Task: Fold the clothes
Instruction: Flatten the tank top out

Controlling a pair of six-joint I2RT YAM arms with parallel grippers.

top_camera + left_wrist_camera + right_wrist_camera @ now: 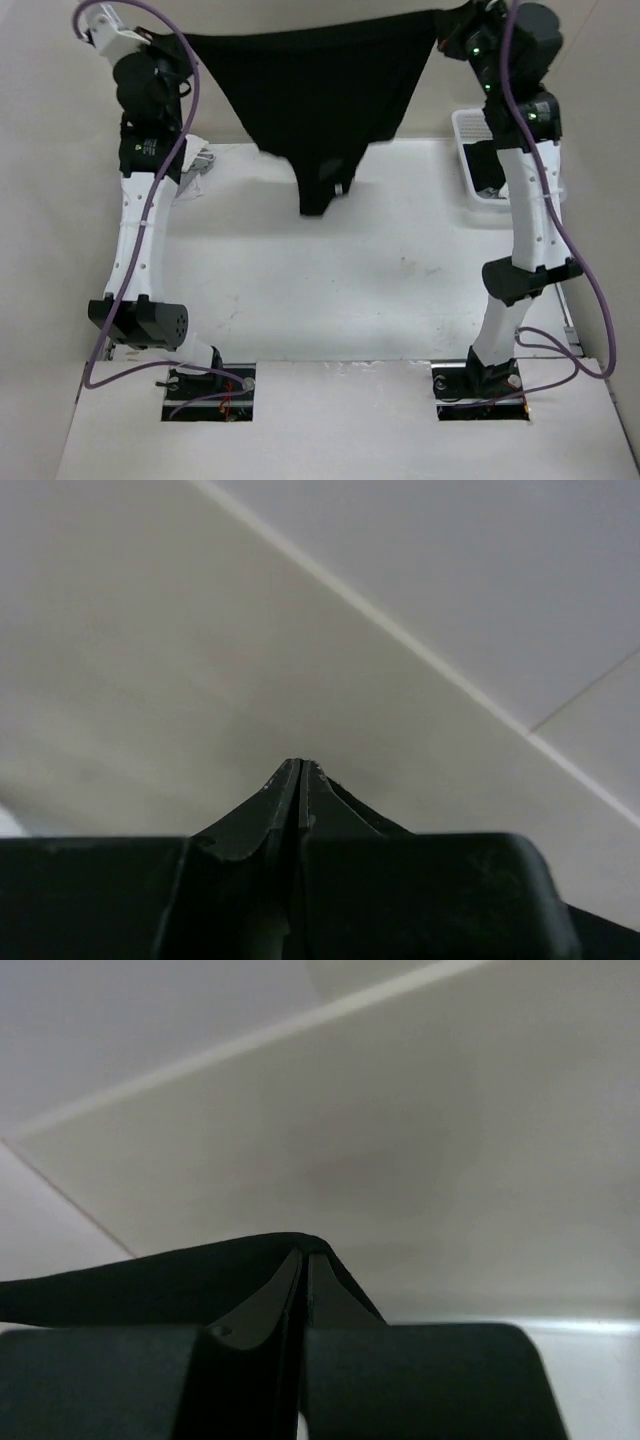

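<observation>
A plain black soft-fabric garment (320, 90) with no pattern, tiny white label mark (342, 189) near its lower tip, matte white table (330, 290) below it, white plastic basket (466, 150) to its right, white robot arms (140, 230) with black joints either side, purple cables (600, 320), cream wall (40, 150) behind.

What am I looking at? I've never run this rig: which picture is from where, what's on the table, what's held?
Two white-and-black robot arms are bolted at the near edge of a white table. The wide picture looks down from above and behind them. The two close-ups come from a camera on each wrist: the black fingers of the left gripper and right gripper are pressed shut. Between them they hold a black soft garment stretched in the air, its lower end hanging over the table. A white plastic basket sits at the table's right; a pale cloth lies by the left arm.
</observation>
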